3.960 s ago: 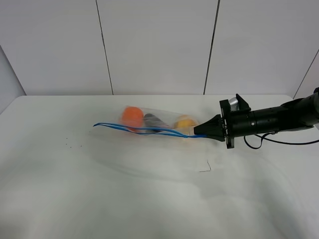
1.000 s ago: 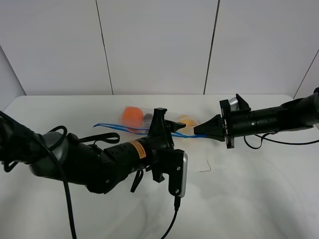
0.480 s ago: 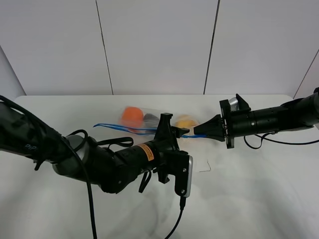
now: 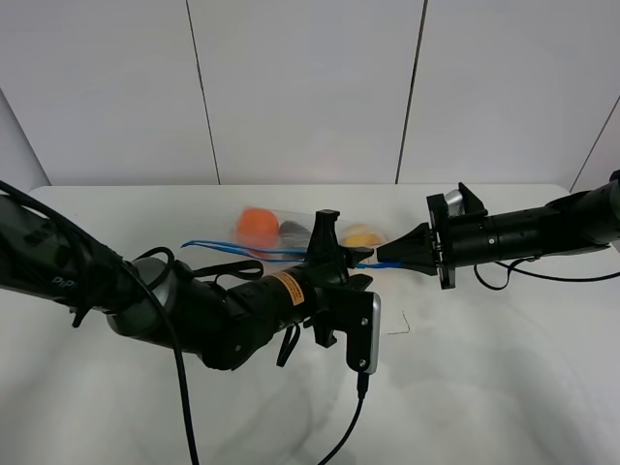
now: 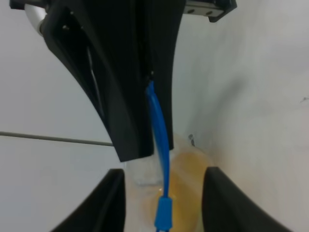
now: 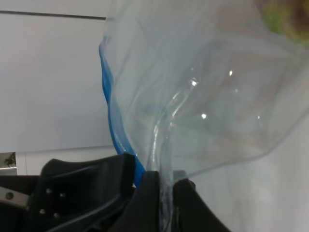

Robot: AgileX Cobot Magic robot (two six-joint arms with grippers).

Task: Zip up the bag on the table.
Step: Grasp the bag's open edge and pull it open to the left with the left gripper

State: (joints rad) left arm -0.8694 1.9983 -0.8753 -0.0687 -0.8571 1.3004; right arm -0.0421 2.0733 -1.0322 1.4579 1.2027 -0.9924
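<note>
- left end effector (image 4: pixel 355 254) has advanced along the bag (image 4: pixel 291 221), fingers apart astride the zipper slider (image 5: pixel 163 215).
- right end effector (image 4: pixel 386 258) is clamped on the bag's corner (bag rests on the white surface (image 4: pixel 484 368)).

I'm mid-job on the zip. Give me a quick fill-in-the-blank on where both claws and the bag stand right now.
The right claw is ____ on one end of the bag.
The left claw straddles the zipper's ____ slider.
Inside the bag, the fruit farthest from the right claw is the ____.
Missing words: shut; blue; orange.
</note>
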